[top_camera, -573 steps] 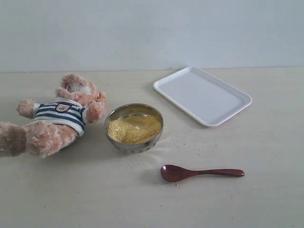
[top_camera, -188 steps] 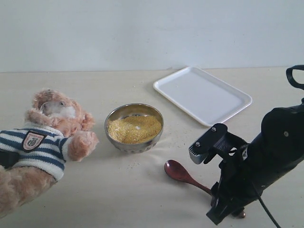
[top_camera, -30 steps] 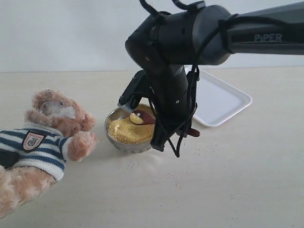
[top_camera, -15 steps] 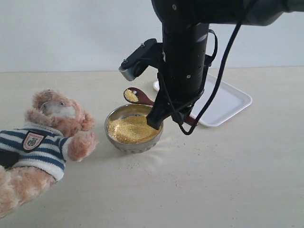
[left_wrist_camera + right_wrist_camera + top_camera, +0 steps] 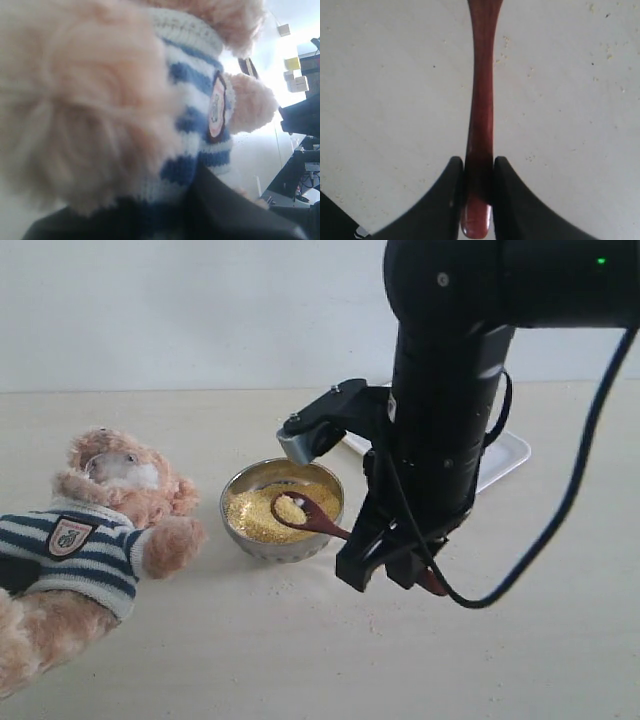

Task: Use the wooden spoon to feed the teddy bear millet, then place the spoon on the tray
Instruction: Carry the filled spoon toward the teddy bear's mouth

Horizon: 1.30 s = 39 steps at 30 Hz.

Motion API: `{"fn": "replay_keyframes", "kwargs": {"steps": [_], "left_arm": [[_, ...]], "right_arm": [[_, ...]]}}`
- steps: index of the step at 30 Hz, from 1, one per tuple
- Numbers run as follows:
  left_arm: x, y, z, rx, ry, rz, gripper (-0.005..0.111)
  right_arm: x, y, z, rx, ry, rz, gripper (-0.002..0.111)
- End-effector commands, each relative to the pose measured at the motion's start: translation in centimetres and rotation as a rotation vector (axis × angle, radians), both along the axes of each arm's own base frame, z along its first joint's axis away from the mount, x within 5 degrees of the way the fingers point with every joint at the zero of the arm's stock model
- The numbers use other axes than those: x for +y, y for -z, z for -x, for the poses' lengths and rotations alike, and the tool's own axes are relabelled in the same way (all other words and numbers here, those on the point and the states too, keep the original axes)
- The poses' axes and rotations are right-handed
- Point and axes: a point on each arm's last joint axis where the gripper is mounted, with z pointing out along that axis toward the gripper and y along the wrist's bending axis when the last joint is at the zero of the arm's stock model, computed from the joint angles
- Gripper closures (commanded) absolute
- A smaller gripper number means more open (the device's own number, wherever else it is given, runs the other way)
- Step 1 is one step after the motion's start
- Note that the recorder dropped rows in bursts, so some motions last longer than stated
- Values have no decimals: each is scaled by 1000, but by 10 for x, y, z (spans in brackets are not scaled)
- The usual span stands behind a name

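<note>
1. The black right gripper [image 5: 383, 570] [image 5: 478, 172] has its fingers closed tight on the handle end of the slim reddish-brown wooden spoon [image 5: 318, 524] [image 5: 481, 95]
2. The spoon's oval bowl, heaped with fine yellow millet [image 5: 290, 510], sits over the round steel bowl [image 5: 236, 502]
3. The light-brown plush teddy bear in a striped shirt [image 5: 100, 530] [image 5: 195, 100] lies left of that bowl, apart from the spoon
4. The left gripper [image 5: 215, 210] shows only as a dark shape against the bear, but it holds the bear

Teddy bear [image 5: 100, 530] lies left of steel bowl [image 5: 240, 485]; millet [image 5: 250, 517] sits in the bowl. Wooden spoon [image 5: 315, 523] head is over the bowl, handle pinched in right gripper [image 5: 392, 575], front-right of the bowl. Tray [image 5: 508, 453] is behind-right, partly behind the arm.
</note>
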Motion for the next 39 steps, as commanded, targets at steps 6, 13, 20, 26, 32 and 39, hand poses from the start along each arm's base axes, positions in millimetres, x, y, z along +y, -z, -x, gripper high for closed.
{"fn": "replay_keyframes", "kwargs": {"steps": [6,13,20,26,32,39], "left_arm": [[-1,-3,1,-16,2,18,100],[-1,-3,1,-16,2,18,100],[-1,-3,1,-16,2,18,100],[-1,-3,1,-16,2,18,100],[-1,-3,1,-16,2,18,100],[-1,-3,1,-16,2,18,100]], "right_arm": [[-17,-9,22,41,-44,-38,97],[-9,-11,28,103,-86,-117,97],[-8,-16,26,-35,-158,6,97],[23,-41,17,-199,-242,21,97],[78,-48,3,-291,-302,-3,97],[113,-31,-13,-346,-341,43,97]]}}
